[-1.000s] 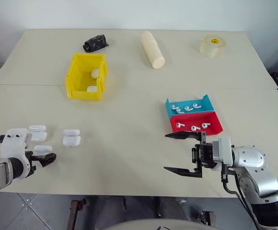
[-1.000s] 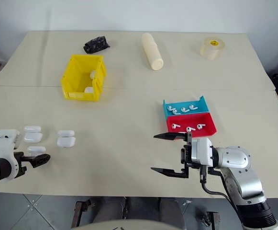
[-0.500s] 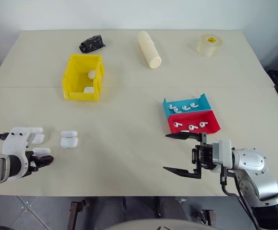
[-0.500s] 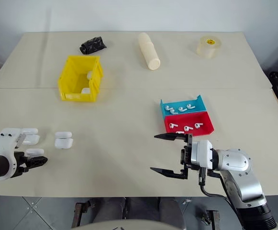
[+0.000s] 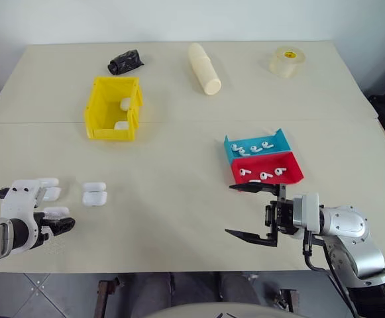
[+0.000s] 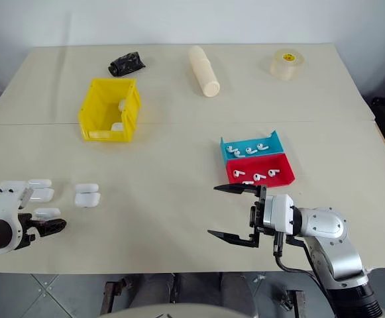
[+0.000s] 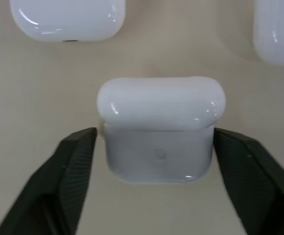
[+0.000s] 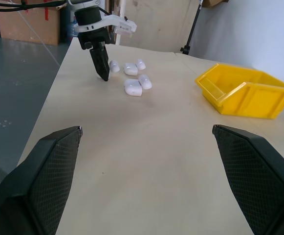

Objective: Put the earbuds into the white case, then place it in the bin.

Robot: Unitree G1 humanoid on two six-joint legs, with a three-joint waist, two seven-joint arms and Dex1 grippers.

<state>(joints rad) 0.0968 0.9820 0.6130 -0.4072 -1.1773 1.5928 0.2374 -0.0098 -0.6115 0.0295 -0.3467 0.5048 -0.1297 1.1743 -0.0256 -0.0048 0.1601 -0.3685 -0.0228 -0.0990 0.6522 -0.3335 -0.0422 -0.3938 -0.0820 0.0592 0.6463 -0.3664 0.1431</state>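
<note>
Earbuds (image 5: 256, 147) lay in two trays by the right hand (image 5: 250, 211), which hung spread and empty: four in the blue tray (image 5: 255, 143), about three in the red tray (image 5: 265, 169). On the desk (image 5: 179, 172), the yellow bin (image 5: 112, 108) held two cases. Three more lay near the left hand (image 7: 151, 156), whose open fingers flanked one case (image 7: 160, 128), its long axis spanning the gap.
</note>
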